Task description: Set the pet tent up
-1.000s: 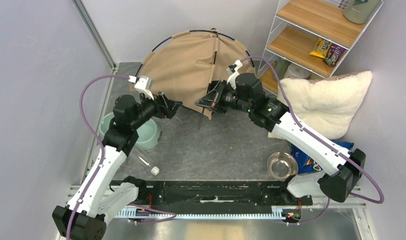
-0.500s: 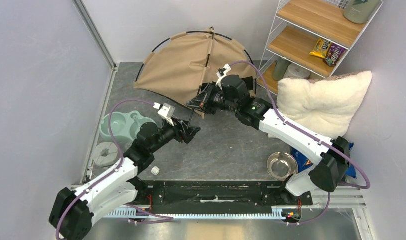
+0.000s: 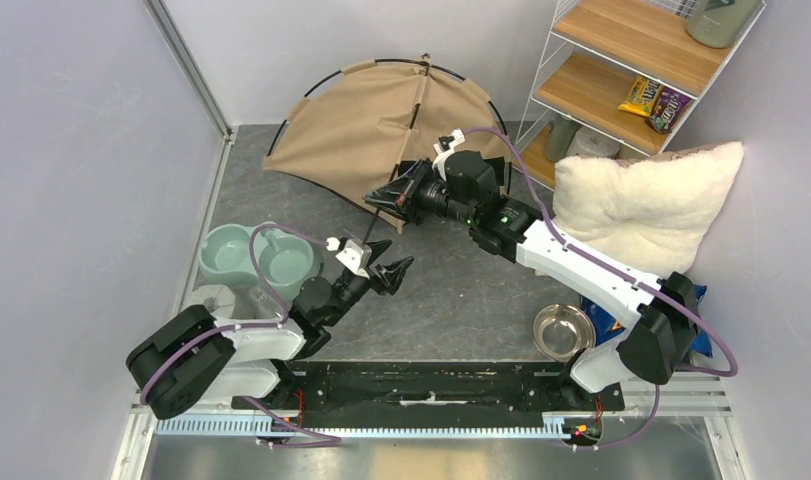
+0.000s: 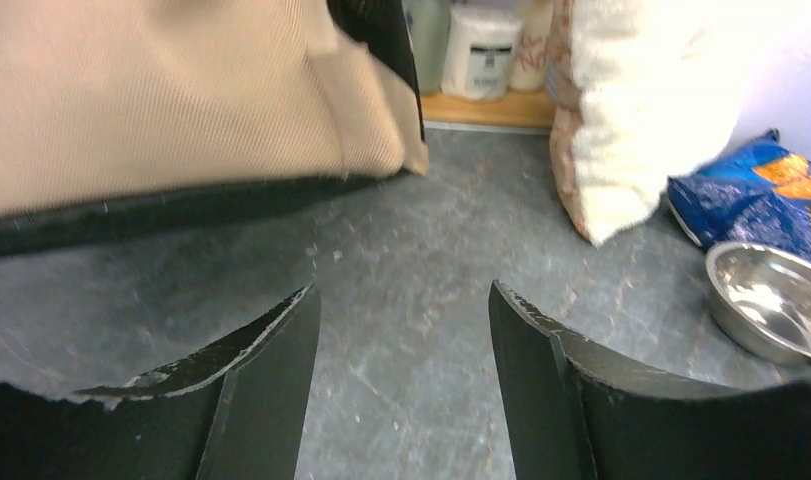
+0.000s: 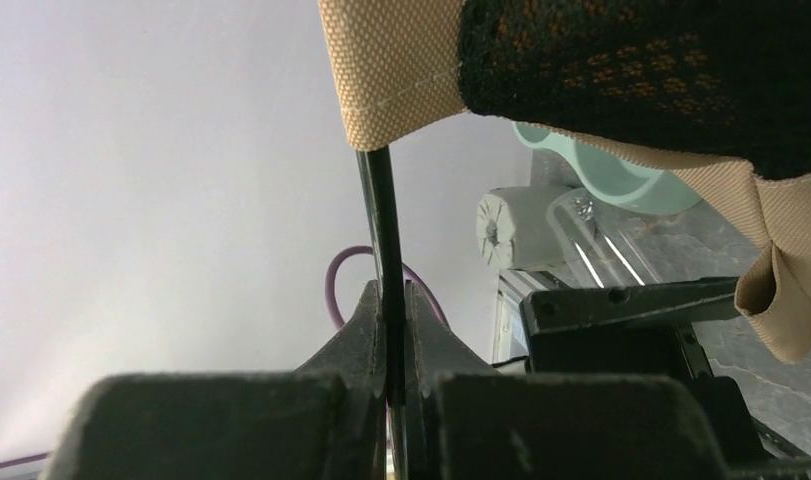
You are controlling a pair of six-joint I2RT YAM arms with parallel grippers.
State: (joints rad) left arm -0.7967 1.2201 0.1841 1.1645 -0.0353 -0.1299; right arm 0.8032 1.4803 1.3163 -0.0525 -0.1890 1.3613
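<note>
The pet tent (image 3: 371, 120) is a tan fabric dome with thin black poles, leaning at the back of the floor mat. Its tan cloth (image 4: 161, 100) and black base edge (image 4: 181, 205) fill the upper left of the left wrist view. My right gripper (image 3: 378, 200) is at the tent's front edge, shut on a thin black pole (image 5: 381, 220) that runs up between its jaws (image 5: 395, 290) into a tan fabric sleeve (image 5: 401, 70). My left gripper (image 3: 396, 268) hangs low over the mat in front of the tent, open with only grey floor between its fingers (image 4: 271, 370).
A green double bowl (image 3: 256, 255) and a grey roll (image 3: 213, 300) lie at the left. A steel bowl (image 3: 563, 330) and blue bag (image 3: 606, 315) sit at the right front. A fluffy white pillow (image 3: 651, 200) leans by the wire shelf (image 3: 631, 70).
My left arm has pulled back from the tent's left side toward the near edge, its jaws narrowing a little. The right gripper, still on the pole, has shifted slightly left.
</note>
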